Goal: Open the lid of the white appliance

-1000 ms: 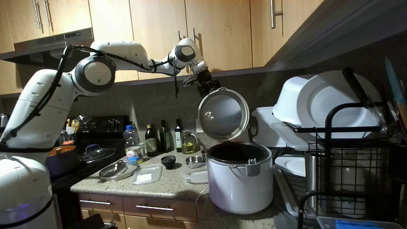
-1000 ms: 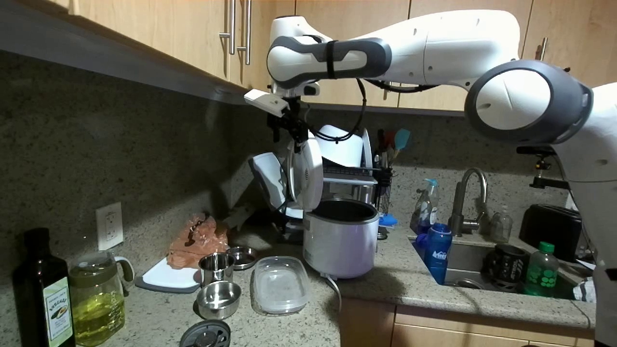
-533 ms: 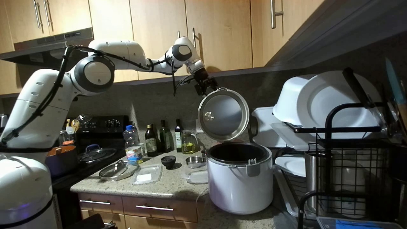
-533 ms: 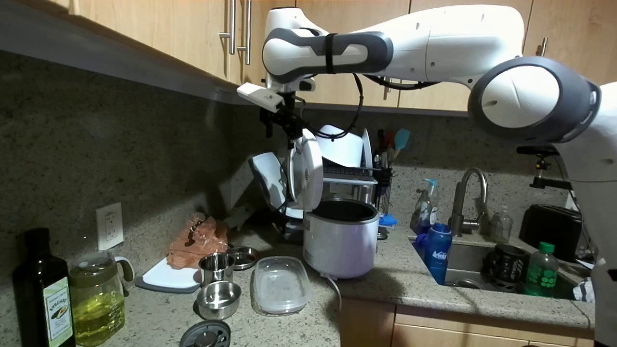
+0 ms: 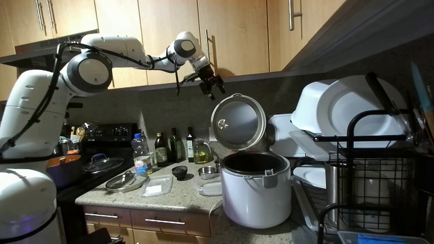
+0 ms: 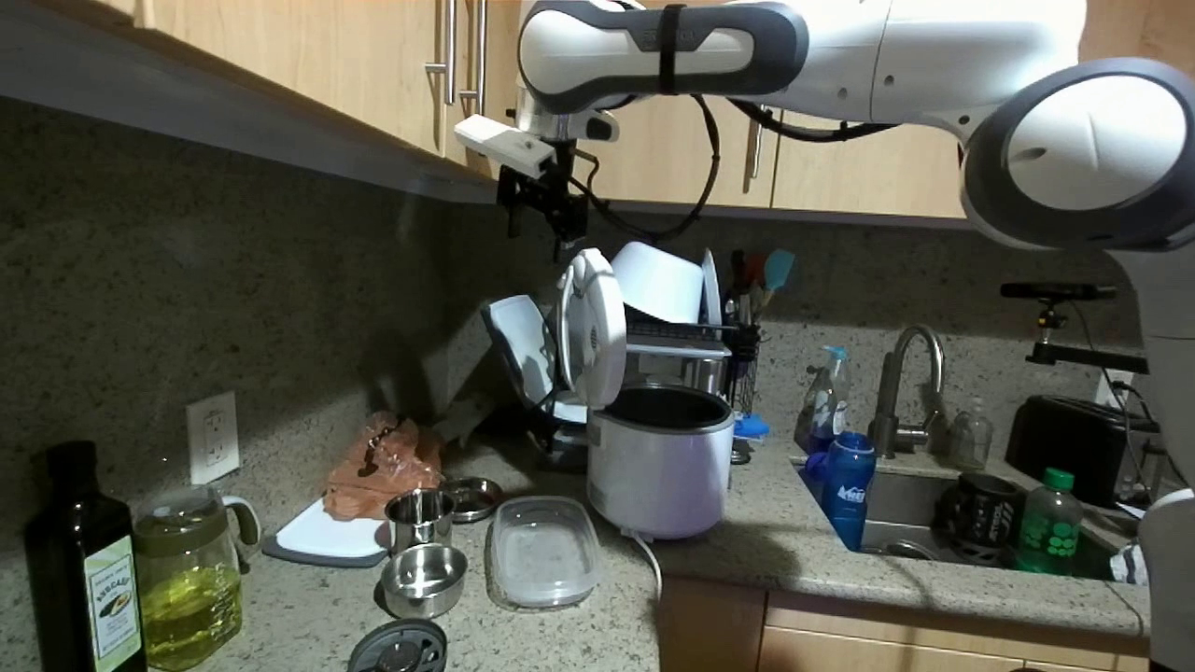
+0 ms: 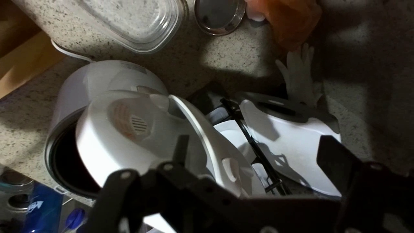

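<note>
The white appliance (image 5: 256,200) stands on the counter with its dark inner pot uncovered. Its lid (image 5: 238,122) is swung up nearly vertical at the rim, silver underside showing in an exterior view and white outer face (image 6: 607,322) in an exterior view. Above the lid's top edge hangs my gripper (image 5: 218,95), apart from it, jaws spread with nothing held. In the wrist view the gripper (image 7: 255,142) is wide open over the lid's outer face (image 7: 129,139) and curved carrying handle (image 7: 197,129); that lid partly covers the pot opening.
A black dish rack (image 5: 379,138) with white plates and bowls stands beside the appliance. Wooden cabinets (image 5: 234,37) hang close above the arm. A plastic container (image 6: 544,551), steel cups and oil bottles sit on the counter; the sink (image 6: 906,541) lies farther along.
My gripper has risen off the lid's top edge and drawn back, leaving a gap that was not there a second ago. The lid and appliance have stayed in place.
</note>
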You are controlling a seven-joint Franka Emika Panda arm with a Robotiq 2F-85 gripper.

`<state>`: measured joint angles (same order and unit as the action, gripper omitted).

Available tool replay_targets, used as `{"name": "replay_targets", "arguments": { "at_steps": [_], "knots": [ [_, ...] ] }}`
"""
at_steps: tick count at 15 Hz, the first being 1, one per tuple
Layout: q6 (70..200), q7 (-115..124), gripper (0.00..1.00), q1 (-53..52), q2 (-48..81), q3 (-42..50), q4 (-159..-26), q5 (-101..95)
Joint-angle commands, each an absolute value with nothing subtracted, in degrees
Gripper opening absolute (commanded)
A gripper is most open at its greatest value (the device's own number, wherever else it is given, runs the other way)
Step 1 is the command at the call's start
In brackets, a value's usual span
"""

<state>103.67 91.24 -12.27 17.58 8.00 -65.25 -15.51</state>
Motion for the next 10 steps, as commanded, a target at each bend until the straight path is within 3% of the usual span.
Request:
{"name": "replay_targets", "arguments": {
  "at_steps": [1, 10],
  "knots": [
    [104.33, 90.12, 1.0, -13.26, 10.96, 7.5, -73.76, -16.24],
    [104.69, 80.31, 1.0, -14.42, -1.82, 5.96, -91.59, -13.04]
  ]
}}
